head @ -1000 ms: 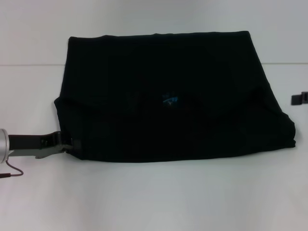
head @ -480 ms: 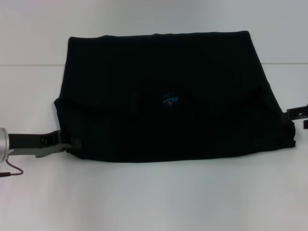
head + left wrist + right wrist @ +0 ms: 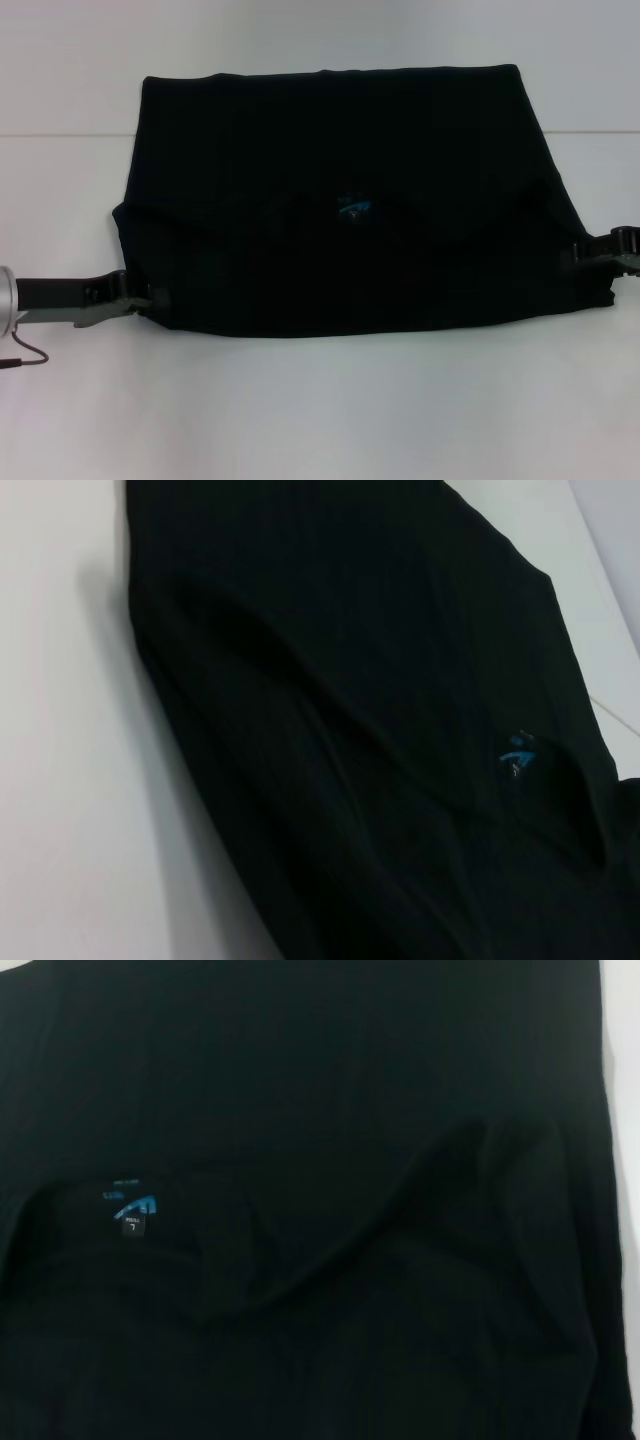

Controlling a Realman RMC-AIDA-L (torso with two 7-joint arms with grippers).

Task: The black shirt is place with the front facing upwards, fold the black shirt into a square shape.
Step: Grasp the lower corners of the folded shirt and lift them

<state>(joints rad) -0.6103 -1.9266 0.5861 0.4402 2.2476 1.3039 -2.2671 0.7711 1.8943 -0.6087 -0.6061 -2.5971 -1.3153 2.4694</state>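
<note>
The black shirt [image 3: 340,200] lies on the white table, folded into a wide band, with its small blue neck label [image 3: 352,208] facing up near the middle. My left gripper [image 3: 148,298] is at the shirt's near left corner, shut on the cloth edge. My right gripper [image 3: 585,252] reaches in from the right and overlaps the shirt's near right edge. The left wrist view shows the shirt [image 3: 350,730], its label [image 3: 517,755] and much of the white table. The right wrist view likewise holds black cloth [image 3: 350,1110] and the label [image 3: 130,1203], with a strip of white table at its right edge.
The white table [image 3: 320,420] stretches bare in front of the shirt and on both sides. A thin dark cable [image 3: 25,355] loops below the left arm at the picture's left edge.
The right gripper has come in from the far right edge and moved down to the shirt's near right edge. The left gripper and the shirt have stayed put.
</note>
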